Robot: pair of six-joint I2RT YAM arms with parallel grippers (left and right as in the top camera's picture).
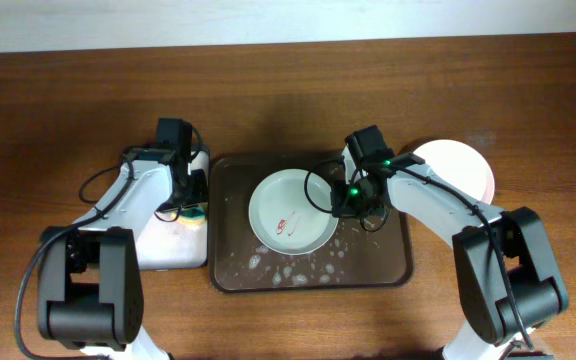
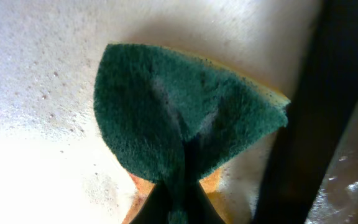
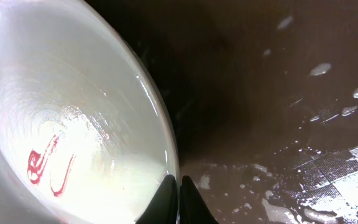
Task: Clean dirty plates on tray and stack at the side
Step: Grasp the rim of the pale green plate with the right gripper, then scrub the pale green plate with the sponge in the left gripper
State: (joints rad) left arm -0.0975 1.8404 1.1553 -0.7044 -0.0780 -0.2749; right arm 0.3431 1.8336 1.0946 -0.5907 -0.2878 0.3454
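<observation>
A pale-green plate (image 1: 290, 212) with red squiggles lies on the dark brown tray (image 1: 383, 265), which is flecked with soapy water. My right gripper (image 1: 346, 196) is shut on the plate's right rim. In the right wrist view the fingers (image 3: 179, 190) pinch the rim of the plate (image 3: 73, 124) over the wet tray (image 3: 278, 93). A clean white plate (image 1: 460, 165) sits on the table to the right of the tray. My left gripper (image 1: 194, 206) is shut on a green sponge (image 2: 179, 112) over the small white tray (image 1: 166, 248); its fingertips (image 2: 179, 202) squeeze the sponge.
The small white-lined tray (image 2: 36, 74) is wet with foam and stands left of the dark tray, whose dark rim (image 2: 316, 112) runs close beside the sponge. Both arms' bases stand at the table's front edge.
</observation>
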